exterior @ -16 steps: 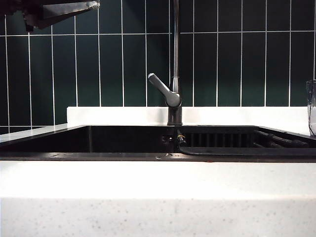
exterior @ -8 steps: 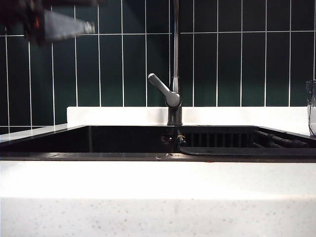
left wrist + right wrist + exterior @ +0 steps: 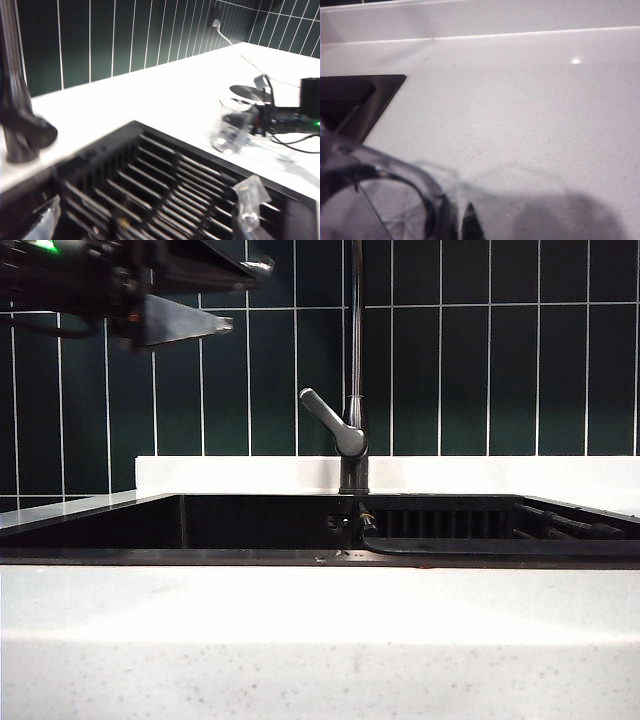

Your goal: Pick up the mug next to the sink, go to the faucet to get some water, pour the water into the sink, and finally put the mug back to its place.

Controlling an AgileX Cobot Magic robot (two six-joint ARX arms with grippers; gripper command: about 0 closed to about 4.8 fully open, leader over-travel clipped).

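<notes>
Counter (image 3: 320,640): from my exterior view, the pale speckled top fills the foreground, in front of the sink.
Sink (image 3: 250,525): black basin set into the counter, running across the middle; its ribbed rack (image 3: 440,522) sits in the right part.
Faucet (image 3: 352,390): upright behind the sink near the centre, lever slanting up to the left.
Left claw (image 3: 240,295): high at the upper left of my exterior view, above the sink's left part, well left of the faucet pipe. Its two fingers point right with a clear gap between them; it is spread wide and has nothing in it. In the left wrist view I see its clear fingertips (image 3: 247,200) over the rack, blurred.
Mug (image 3: 231,125): in the left wrist view it stands on the counter just beyond the sink's far rim, well apart from the left claw.
Right claw (image 3: 250,120): in the left wrist view it is at the mug, reaching in from the side away from the sink. In the right wrist view the mug's clear rim (image 3: 395,185) lies right against a dark fingertip (image 3: 469,222); I read this claw as closed on the mug wall.
Wall: dark green tiles (image 3: 480,370) behind everything.
</notes>
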